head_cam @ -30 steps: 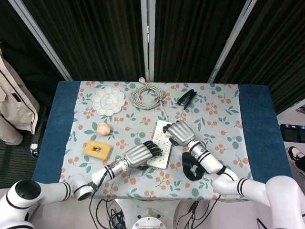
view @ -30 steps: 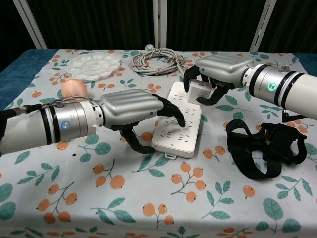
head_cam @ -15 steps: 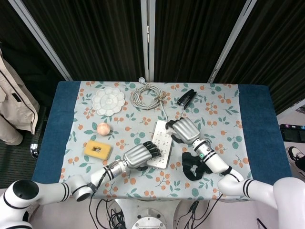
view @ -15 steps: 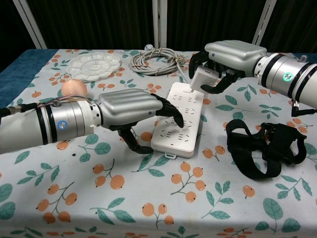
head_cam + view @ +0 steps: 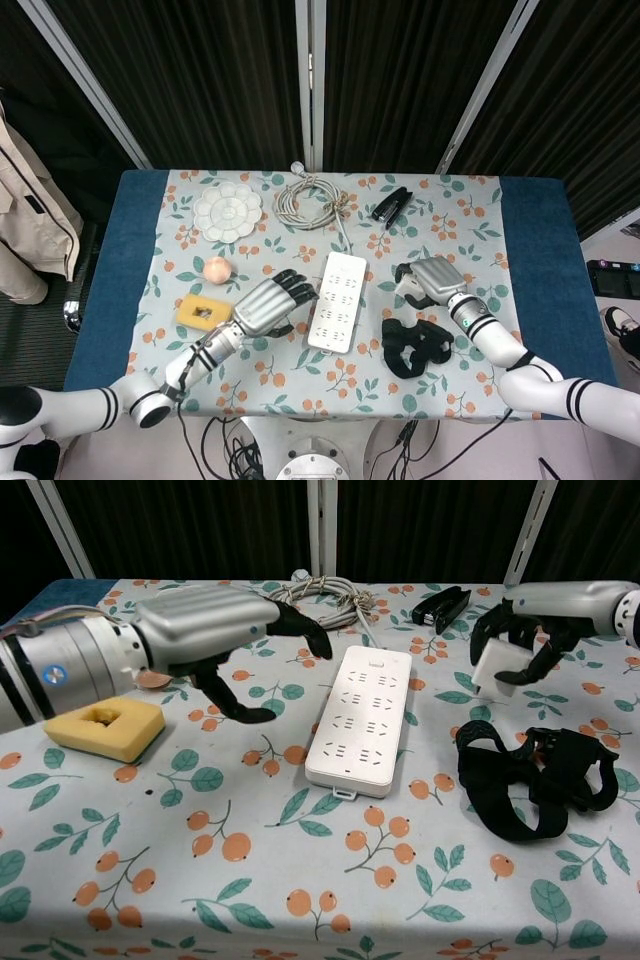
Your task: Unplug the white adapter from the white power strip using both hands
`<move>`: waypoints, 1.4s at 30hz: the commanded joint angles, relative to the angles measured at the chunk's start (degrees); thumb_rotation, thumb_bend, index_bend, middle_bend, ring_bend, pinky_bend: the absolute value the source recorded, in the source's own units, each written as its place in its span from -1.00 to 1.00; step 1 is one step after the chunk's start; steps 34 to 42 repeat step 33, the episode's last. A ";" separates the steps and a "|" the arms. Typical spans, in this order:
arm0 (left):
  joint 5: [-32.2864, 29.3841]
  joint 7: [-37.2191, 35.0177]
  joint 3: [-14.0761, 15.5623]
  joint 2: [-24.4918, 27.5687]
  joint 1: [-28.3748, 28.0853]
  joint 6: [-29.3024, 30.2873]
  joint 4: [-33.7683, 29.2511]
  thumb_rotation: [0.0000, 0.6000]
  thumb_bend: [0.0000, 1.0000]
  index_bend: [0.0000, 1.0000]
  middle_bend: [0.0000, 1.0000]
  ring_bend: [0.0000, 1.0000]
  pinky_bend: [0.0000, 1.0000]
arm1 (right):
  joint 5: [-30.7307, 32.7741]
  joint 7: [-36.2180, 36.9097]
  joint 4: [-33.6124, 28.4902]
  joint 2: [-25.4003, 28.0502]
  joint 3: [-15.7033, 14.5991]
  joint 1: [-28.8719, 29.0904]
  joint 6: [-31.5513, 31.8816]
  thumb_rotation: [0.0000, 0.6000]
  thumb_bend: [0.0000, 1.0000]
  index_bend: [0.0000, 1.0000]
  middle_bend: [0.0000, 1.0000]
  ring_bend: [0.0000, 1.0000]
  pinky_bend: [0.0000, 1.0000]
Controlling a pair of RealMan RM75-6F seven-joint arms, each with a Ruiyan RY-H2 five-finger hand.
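The white power strip (image 5: pixel 334 300) (image 5: pixel 361 717) lies flat in the middle of the flowered cloth with no plug in its sockets. My right hand (image 5: pixel 432 277) (image 5: pixel 545 620) holds the white adapter (image 5: pixel 408 282) (image 5: pixel 499 665) in the air, off to the right of the strip and above the cloth. To the strip's left, my left hand (image 5: pixel 266 306) (image 5: pixel 215 630) hovers with its fingers spread and holds nothing. It touches neither the strip nor anything else.
A black strap bundle (image 5: pixel 415 347) (image 5: pixel 535 778) lies right of the strip, below the adapter. A yellow sponge (image 5: pixel 203 314) (image 5: pixel 104 728) and a peach ball (image 5: pixel 216 268) sit at the left. Behind are a white palette (image 5: pixel 228 212), a coiled grey cable (image 5: pixel 310 201) and a black stapler (image 5: pixel 392 204).
My right hand pulled the adapter out of the strip and carried it to the right. My left hand let go of the strip, opened and drew back to the left.
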 commanded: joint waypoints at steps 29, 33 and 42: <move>-9.33 12.10 6.58 25.49 37.37 36.77 -19.87 1.00 -0.55 -0.56 -0.60 -0.78 -0.83 | -23.27 5.34 -14.52 14.67 -10.20 -33.20 51.52 1.00 -0.56 -1.00 -0.78 -0.99 -0.77; -7.45 12.78 7.58 25.09 40.31 39.09 -20.80 1.00 -0.56 -0.56 -0.60 -0.78 -0.84 | -26.93 8.23 -12.77 14.24 -11.06 -35.97 54.98 1.00 -0.56 -1.00 -0.77 -0.99 -0.77; -7.45 12.78 7.58 25.09 40.31 39.09 -20.80 1.00 -0.56 -0.56 -0.60 -0.78 -0.84 | -26.93 8.23 -12.77 14.24 -11.06 -35.97 54.98 1.00 -0.56 -1.00 -0.77 -0.99 -0.77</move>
